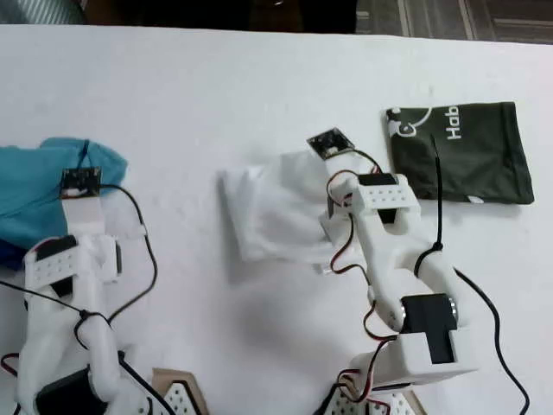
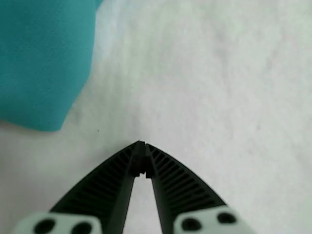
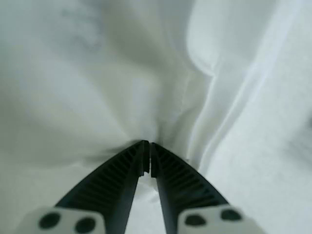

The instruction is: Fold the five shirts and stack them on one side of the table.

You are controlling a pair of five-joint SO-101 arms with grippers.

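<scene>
A white shirt lies crumpled at the table's middle. My right gripper is shut on a pinch of the white shirt, whose creases run into the fingertips; in the high view the right gripper sits at the shirt's right edge. A teal shirt lies bunched at the left edge. My left gripper is shut with nothing in it, over bare table just beside the teal shirt; from above, the left gripper is at the teal shirt's right side. A dark green shirt lies folded at the right.
A bit of dark blue cloth peeks out under the teal shirt at the left edge. The white table has free room along the back and between the two arms. Cables hang from both arms.
</scene>
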